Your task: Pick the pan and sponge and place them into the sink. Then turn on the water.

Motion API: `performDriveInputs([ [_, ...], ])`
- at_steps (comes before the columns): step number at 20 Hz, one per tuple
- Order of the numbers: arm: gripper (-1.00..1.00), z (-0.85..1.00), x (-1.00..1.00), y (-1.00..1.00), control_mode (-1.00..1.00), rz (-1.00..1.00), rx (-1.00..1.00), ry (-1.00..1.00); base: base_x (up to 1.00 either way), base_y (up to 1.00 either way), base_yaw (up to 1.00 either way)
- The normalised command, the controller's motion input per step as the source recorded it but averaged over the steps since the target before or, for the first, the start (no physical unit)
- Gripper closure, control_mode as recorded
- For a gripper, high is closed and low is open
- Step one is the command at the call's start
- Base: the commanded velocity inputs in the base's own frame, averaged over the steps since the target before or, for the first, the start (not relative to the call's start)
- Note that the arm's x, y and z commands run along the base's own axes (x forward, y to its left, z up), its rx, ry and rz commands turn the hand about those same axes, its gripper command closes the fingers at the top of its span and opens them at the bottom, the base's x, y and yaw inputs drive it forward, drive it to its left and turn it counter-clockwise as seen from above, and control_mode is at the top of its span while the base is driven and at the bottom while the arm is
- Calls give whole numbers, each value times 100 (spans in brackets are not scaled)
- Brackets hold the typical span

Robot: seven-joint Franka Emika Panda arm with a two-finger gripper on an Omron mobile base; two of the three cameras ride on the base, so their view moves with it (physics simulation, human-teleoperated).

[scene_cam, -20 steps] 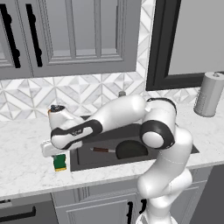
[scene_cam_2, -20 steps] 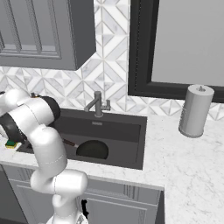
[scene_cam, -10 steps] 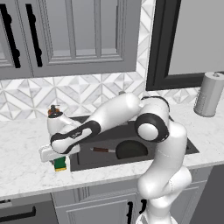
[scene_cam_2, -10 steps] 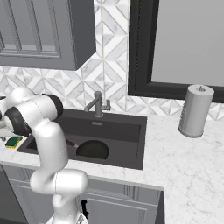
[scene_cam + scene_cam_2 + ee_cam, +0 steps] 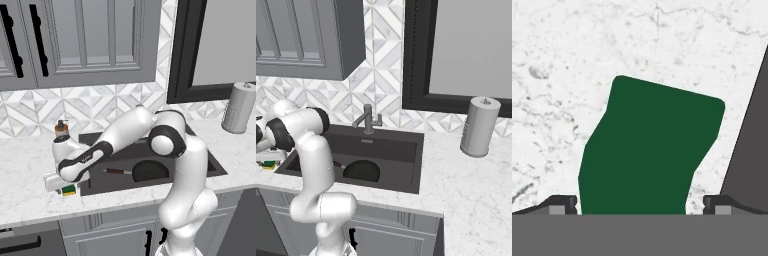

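The sponge [image 5: 69,190] [image 5: 270,163] lies flat on the marble counter just left of the sink [image 5: 212,165] [image 5: 406,150]. My gripper [image 5: 64,186] [image 5: 265,159] is down over it, open. In the hand view the sponge's green top [image 5: 649,150] fills the middle, and the gripper [image 5: 640,205] has one fingertip [image 5: 562,204] on each side of it, apart from it. The black pan [image 5: 150,171] [image 5: 362,171] lies in the sink basin, its reddish-brown handle [image 5: 117,171] pointing left. No stream falls from the grey faucet [image 5: 367,119].
A soap bottle [image 5: 61,129] stands by the backsplash behind the hand. A paper towel roll [image 5: 239,107] [image 5: 479,127] stands right of the sink. The sink's dark edge [image 5: 752,150] runs close beside the sponge. Cabinets hang overhead.
The hand has come down and slightly forward onto the sponge. The jaws stayed open. Pan and sponge have not moved.
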Motion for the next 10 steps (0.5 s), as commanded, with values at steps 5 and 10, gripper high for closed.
performDriveInputs([
  [5, 100, -22, 0, 5, -100, 0, 0, 0, 0, 0, 0],
  [10, 100, 0, 0, 0, -100, 0, 0, 0, 0, 0, 0],
])
